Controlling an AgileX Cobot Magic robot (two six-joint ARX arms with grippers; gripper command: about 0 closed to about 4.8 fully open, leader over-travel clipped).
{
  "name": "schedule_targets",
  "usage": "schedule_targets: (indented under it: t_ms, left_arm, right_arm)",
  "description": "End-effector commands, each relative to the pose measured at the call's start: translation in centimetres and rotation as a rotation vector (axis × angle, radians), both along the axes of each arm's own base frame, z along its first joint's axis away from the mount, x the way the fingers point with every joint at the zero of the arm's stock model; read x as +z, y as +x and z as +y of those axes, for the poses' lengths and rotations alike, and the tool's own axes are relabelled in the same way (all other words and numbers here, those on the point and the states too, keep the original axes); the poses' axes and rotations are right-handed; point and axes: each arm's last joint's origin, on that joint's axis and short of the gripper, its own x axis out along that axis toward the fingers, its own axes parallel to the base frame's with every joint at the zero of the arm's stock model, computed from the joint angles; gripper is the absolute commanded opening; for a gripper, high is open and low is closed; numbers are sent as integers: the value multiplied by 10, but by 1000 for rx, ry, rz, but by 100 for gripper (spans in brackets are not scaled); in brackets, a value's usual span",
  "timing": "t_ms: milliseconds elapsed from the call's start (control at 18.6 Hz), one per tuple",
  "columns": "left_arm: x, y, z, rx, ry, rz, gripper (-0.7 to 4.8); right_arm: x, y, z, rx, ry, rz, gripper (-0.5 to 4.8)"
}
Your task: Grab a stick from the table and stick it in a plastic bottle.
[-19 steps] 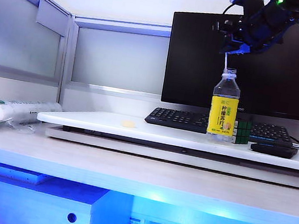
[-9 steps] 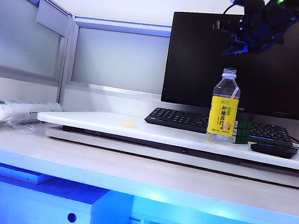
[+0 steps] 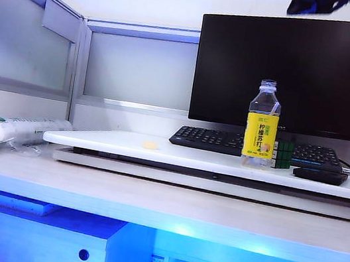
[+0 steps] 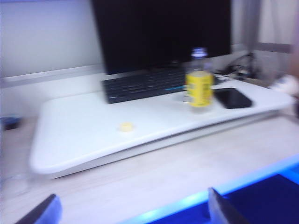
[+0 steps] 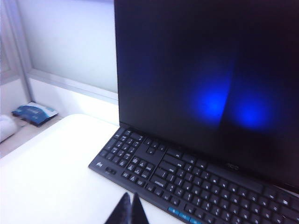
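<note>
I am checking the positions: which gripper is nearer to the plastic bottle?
Right gripper, shut above the keyboard behind the plastic bottle. Left gripper hangs open, farther back over the table's front.

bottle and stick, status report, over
Left gripper open, low at the desk's front edge. Right gripper shut, empty, over the keyboard. Stick in the plastic bottle, leaning. Nothing in the way.

You see the bottle (image 3: 262, 123), clear with a yellow label, upright on the table's (image 3: 158, 152) raised board, the stick (image 3: 274, 110) leaning inside it.
</note>
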Motion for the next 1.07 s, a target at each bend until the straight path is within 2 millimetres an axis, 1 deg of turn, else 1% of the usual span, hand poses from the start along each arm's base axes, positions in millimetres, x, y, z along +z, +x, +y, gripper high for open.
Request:
schedule_targets:
  t_ms: [54,107,161,322,376,430,484,537,645,699,1075]
  left_arm:
    - [2,1,3,100,-14,-12,419]
    - [2,2,4,145,-19,-12,387]
    - [2,2,5,193,-25,-12,331]
    - [2,3,7,274,-35,-12,267]
    - [2,3,8,309,-39,-12,267]
    - [2,3,10,354,-44,-11,267]
    - [2,4,10,378,-47,-11,265]
    - [2,4,11,392,-48,-8,248]
    - [0,4,11,402,-47,8,120]
    - [-2,4,11,400,-43,32,82]
    - [-16,4,11,406,-17,174,79]
  right_arm:
    - [4,-18,-4,-6,1,-6,-5]
    - [1,-28,-9,-13,2,-8,-5]
    - [-5,-39,-13,-22,0,4,-5]
    - [-20,-63,-24,-46,-1,10,-5]
    - [-26,-72,-28,-54,0,11,-5]
    - [-36,-88,-35,-72,11,23,-5]
    - [-45,-99,-41,-89,30,26,-5]
    - [-52,-107,-46,-105,46,27,-5]
    - [-71,-130,-54,-129,73,36,-5]
    - [-86,-148,-56,-132,72,46,-5]
    - [-135,-206,-61,-165,114,62,-5]
